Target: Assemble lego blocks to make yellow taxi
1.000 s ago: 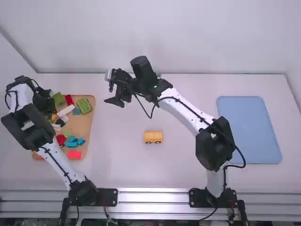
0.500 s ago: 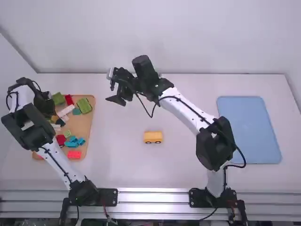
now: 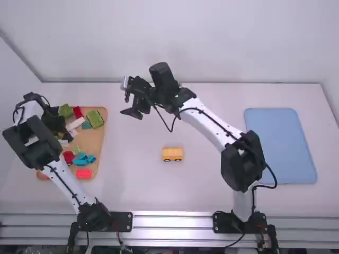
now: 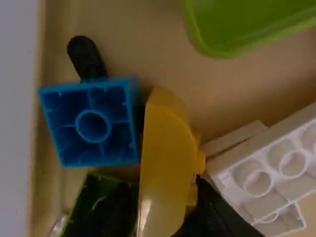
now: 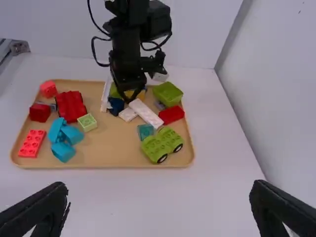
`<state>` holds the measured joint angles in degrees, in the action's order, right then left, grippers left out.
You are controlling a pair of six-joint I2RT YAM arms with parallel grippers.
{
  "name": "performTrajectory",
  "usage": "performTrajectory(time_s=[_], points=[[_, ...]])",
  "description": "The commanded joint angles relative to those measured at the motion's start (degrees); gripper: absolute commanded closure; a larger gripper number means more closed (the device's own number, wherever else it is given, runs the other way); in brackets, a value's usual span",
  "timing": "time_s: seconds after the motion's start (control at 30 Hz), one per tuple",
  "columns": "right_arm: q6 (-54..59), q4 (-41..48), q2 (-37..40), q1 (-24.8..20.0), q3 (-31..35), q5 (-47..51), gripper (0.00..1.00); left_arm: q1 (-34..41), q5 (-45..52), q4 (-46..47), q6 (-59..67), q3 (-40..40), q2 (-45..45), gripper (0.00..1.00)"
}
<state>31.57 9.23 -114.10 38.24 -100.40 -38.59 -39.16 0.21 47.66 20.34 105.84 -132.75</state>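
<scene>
In the high view, a yellow brick car body with dark wheels [image 3: 172, 154] stands on the middle of the table. My left gripper [image 3: 59, 131] is low over the brick tray's far left part. The left wrist view has a curved yellow block [image 4: 168, 163] with side studs between the fingers of my left gripper [image 4: 160, 215], which is still part open around it. The right wrist view also shows this yellow block [image 5: 132, 93] low among other bricks. My right gripper [image 3: 126, 99] hangs beyond the car body, to its left; at close range, the right gripper [image 5: 158, 205] is open and holds nothing.
The wooden tray [image 3: 94, 153] carries several loose bricks. Around the yellow block lie a blue brick [image 4: 91, 123], white bricks [image 4: 266, 173] and a green piece [image 4: 247, 19]. A blue tray [image 3: 280, 145] lies at the table's right.
The left gripper has moved a little lower over the tray. My right arm has barely moved, and the car body has stayed where it was.
</scene>
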Motion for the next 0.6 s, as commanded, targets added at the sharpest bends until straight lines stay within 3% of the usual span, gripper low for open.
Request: performTrajectory(time_s=[0.0,0.1,0.3,0.4,0.57], points=[[-0.04,0.17,-0.68,-0.07,-1.62,-0.31,0.02,0.15,0.85,-0.83,-0.37,-0.7,-0.35,0.58],[-0.07,0.24,-0.68,-0.07,-1.62,-0.31,0.02,0.15,1.81,-3.65,0.0,-2.4,-0.35,0.5],[-0.04,0.11,-0.68,-0.07,-1.57,-0.31,0.02,0.48,1.7,-4.26,-0.28,-4.9,-0.35,0.63],[-0.07,0.26,-0.68,-0.07,-1.57,-0.31,0.02,0.48,1.73,-4.2,-1.53,-4.9,-0.35,0.76],[-0.04,0.11,-0.68,-0.61,-1.57,-0.33,0.02,0.55,3.32,-3.78,-3.32,-4.31,-0.31,0.89]])
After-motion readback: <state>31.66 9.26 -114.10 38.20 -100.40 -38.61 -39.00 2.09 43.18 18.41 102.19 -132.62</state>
